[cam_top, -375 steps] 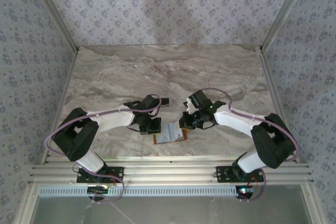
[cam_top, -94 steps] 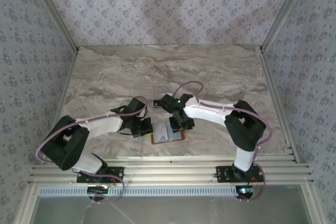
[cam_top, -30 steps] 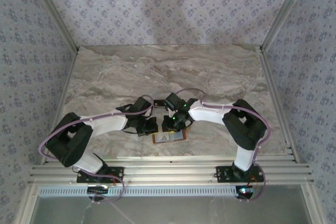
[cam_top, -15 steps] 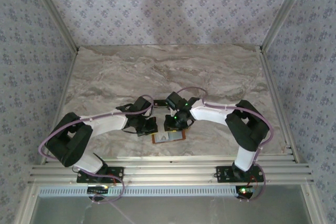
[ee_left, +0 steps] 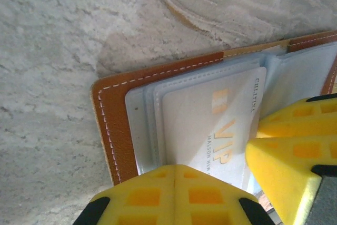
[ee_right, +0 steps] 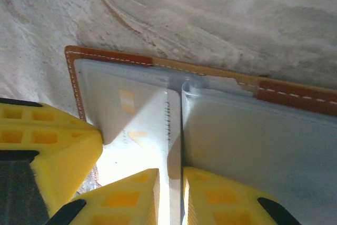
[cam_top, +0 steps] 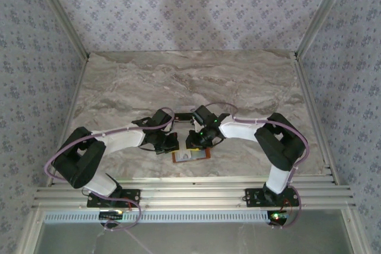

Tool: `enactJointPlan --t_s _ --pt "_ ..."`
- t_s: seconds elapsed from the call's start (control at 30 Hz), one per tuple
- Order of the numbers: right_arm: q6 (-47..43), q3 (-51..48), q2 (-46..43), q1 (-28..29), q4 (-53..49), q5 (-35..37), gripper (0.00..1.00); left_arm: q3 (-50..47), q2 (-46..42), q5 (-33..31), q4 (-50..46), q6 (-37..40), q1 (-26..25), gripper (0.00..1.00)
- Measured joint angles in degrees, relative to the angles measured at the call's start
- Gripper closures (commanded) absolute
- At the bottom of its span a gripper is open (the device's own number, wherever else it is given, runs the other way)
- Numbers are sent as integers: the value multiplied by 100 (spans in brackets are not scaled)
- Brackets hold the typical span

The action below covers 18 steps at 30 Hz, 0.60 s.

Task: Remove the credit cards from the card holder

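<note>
Left jaws together over stitched leathery card holder point(ee_left: 107, 130); right jaws part open at whitish credit card point(ee_right: 141, 148)

We find the card holder point(cam_top: 191, 155) lying open on the table point(cam_top: 238, 81), near the front edge. A credit card point(ee_left: 210, 119) sits in its left half. The left gripper point(ee_left: 174, 172) and right gripper point(ee_right: 171, 176) stand side by side over it.

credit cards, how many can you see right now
1 for sure: the whitish VIP card, in a clear sleeve of the card holder, with the right tool at its edge. A small dark thing farther back might be another; more may be hidden.
</note>
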Motion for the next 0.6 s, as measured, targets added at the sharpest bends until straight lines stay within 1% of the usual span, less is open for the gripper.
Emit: enactJointPlan --t_s 0.1,0.27,0.6 --pt "70 -63 -17 -11 114 -50 82 26 28 -2 0 11 0 100" --pt "125 -149 -42 -57 227 -140 87 35 37 -4 -4 13 0 100" --pt "181 -319 -282 -98 374 -151 90 35 44 -4 0 15 -2 100"
